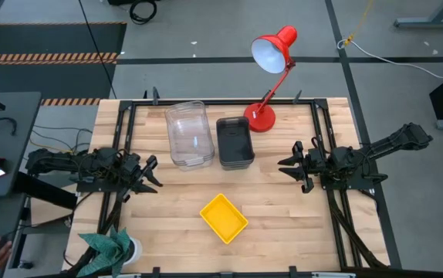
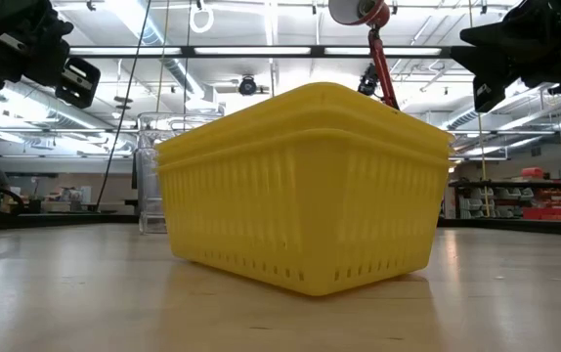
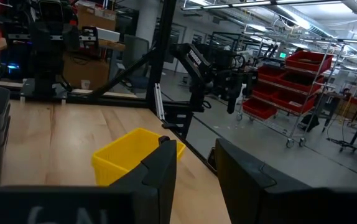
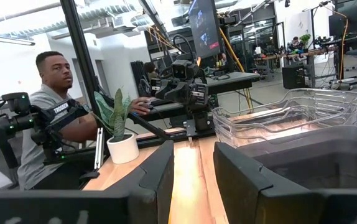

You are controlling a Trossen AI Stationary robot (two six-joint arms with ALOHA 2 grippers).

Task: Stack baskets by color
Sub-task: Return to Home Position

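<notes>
You have 3 stacks on the wooden table (image 1: 299, 224): slotted yellow baskets (image 1: 223, 218) at the front, glossy clear baskets (image 1: 188, 133) just beside dark grey baskets (image 1: 235, 142) behind. Left gripper (image 1: 150, 174) and right gripper (image 1: 289, 167) hover at either side, fingers apart.

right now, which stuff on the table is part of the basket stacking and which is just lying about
Job:
yellow basket stack
clear basket stack
dark grey basket stack
left gripper and right gripper, both open, at the table's sides

Lying about:
red desk lamp
potted plant
</notes>
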